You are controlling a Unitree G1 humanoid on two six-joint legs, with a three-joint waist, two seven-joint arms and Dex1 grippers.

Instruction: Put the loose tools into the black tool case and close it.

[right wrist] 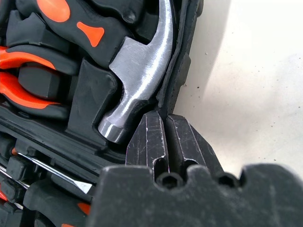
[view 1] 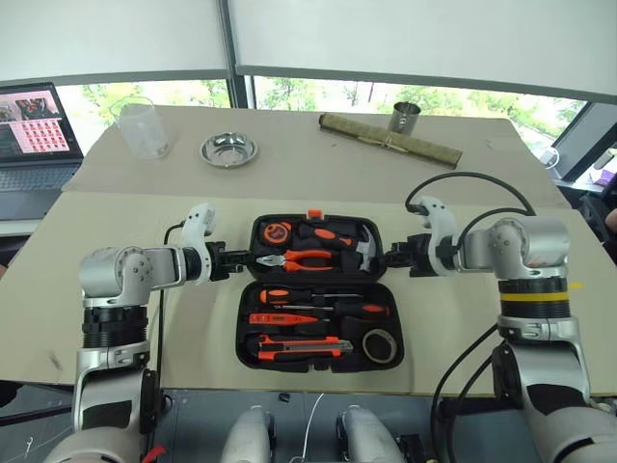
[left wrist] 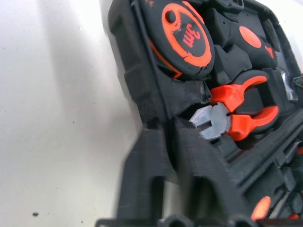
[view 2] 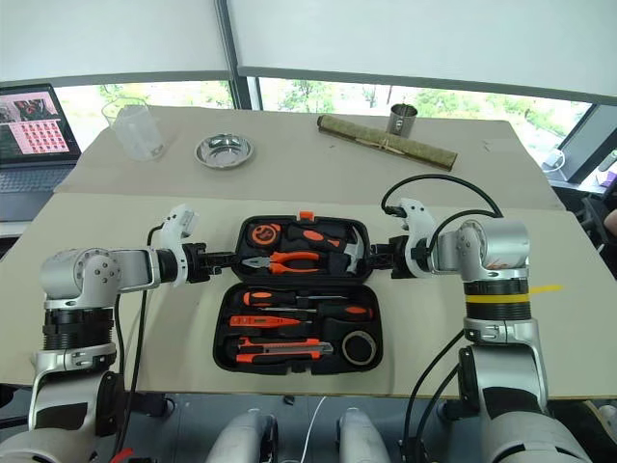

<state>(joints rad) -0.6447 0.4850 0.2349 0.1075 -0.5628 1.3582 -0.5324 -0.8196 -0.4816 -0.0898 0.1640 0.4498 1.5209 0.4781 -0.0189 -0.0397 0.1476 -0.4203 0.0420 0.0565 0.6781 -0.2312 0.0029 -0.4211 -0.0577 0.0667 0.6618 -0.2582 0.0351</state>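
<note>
The loading looks finished, operator: your black tool case (view 1: 313, 292) lies open and flat on the table (view 1: 116, 241), near its front edge, and nothing loose shows around it. What's left, by my reading, is folding the far half over and latching it.

Near half first: two screwdrivers (view 1: 323, 301) sit in the upper slots, the slim orange tester screwdriver (view 1: 281, 318) just below them, the utility knife (view 1: 301, 344) along the front, and the small dark tape roll (view 1: 380, 344) tucked in the right corner. All seated in recesses, as far as I can tell.

Far half: tape measure (view 1: 278, 232) at left, pliers (view 1: 301, 258) across the middle, hammer (view 1: 347, 243) with its steel head at the right. The orange latch (view 1: 314, 214) sticks up on the far edge.

Now your hands. The left gripper (view 1: 241, 258) has its fingers pinched together right at the left rim of the far half, beside the plier jaws. The right gripper (view 1: 386, 257) is pressed shut too, fingers against the right rim by the hammer head. Whether either truly has the rim nipped I can't tell, so lift gently together.
</note>
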